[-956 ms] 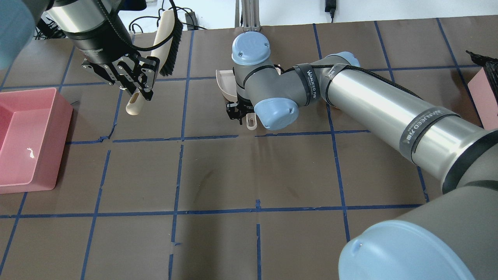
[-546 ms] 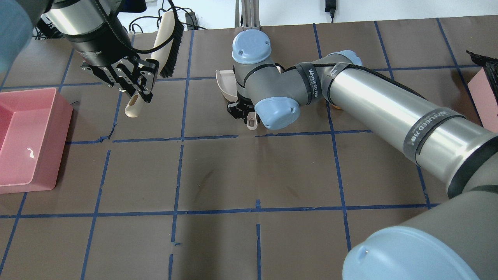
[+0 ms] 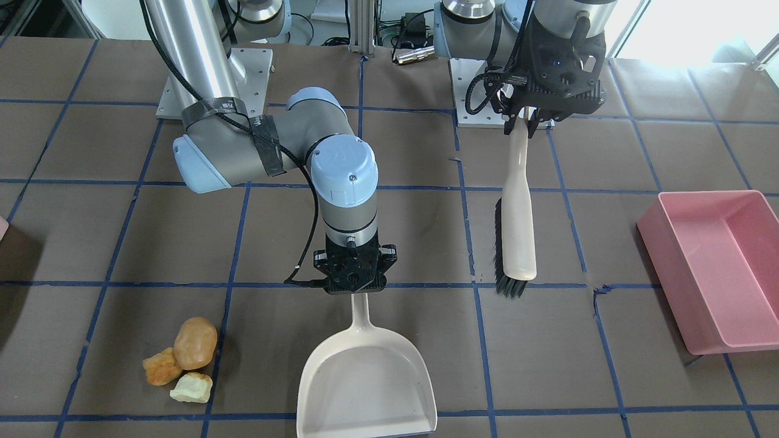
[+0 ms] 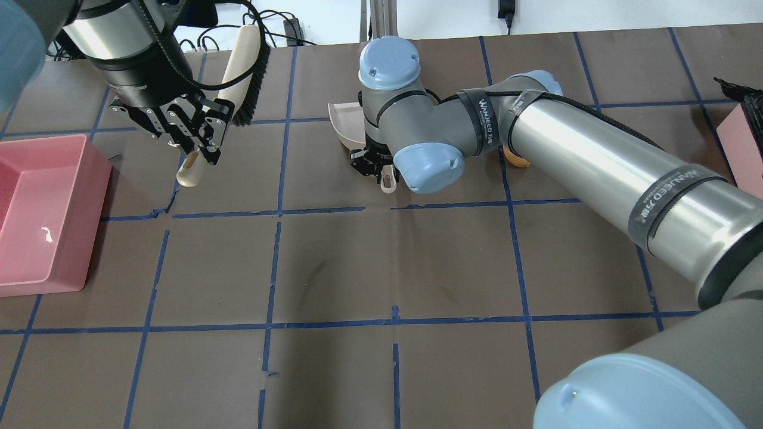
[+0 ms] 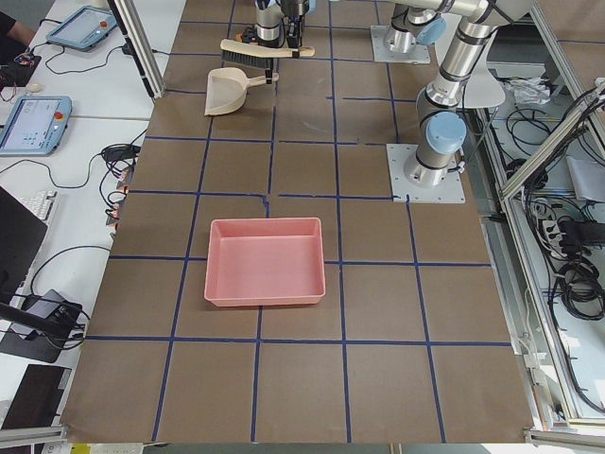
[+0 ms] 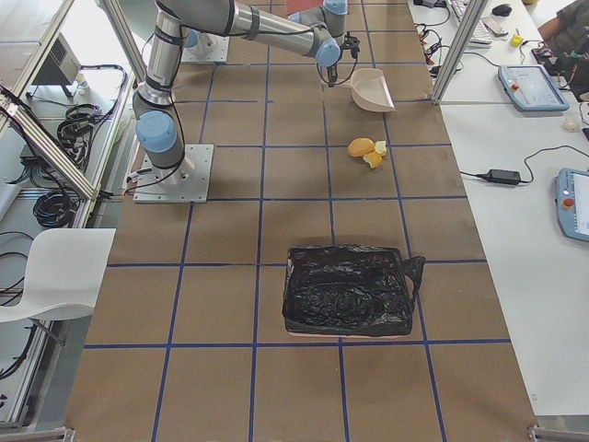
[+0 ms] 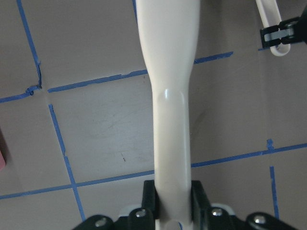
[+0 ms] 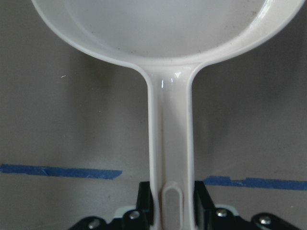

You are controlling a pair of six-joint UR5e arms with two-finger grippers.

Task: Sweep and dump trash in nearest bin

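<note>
My left gripper (image 3: pixel 523 126) is shut on the handle of a cream brush (image 3: pixel 517 231) with black bristles and holds it over the table; it also shows in the overhead view (image 4: pixel 199 149) and the left wrist view (image 7: pixel 172 194). My right gripper (image 3: pixel 356 291) is shut on the handle of a cream dustpan (image 3: pixel 365 389), whose pan lies flat and empty (image 8: pixel 163 28). Three trash pieces (image 3: pixel 193 344), brown, orange and pale, lie to the dustpan's left in the front view. The bin (image 3: pixel 2 226) shows only as a pale pink corner at that view's left edge.
A large pink tray (image 3: pixel 712 267) sits on the robot's left side, also seen in the overhead view (image 4: pixel 36 208). A black-bag-lined container (image 6: pixel 345 290) sits on the robot's right. The brown table has a blue tape grid.
My left gripper has moved a little toward the view's left with the brush. My right gripper has shifted slightly right with the dustpan handle. The left stays shut; the right has closed.
</note>
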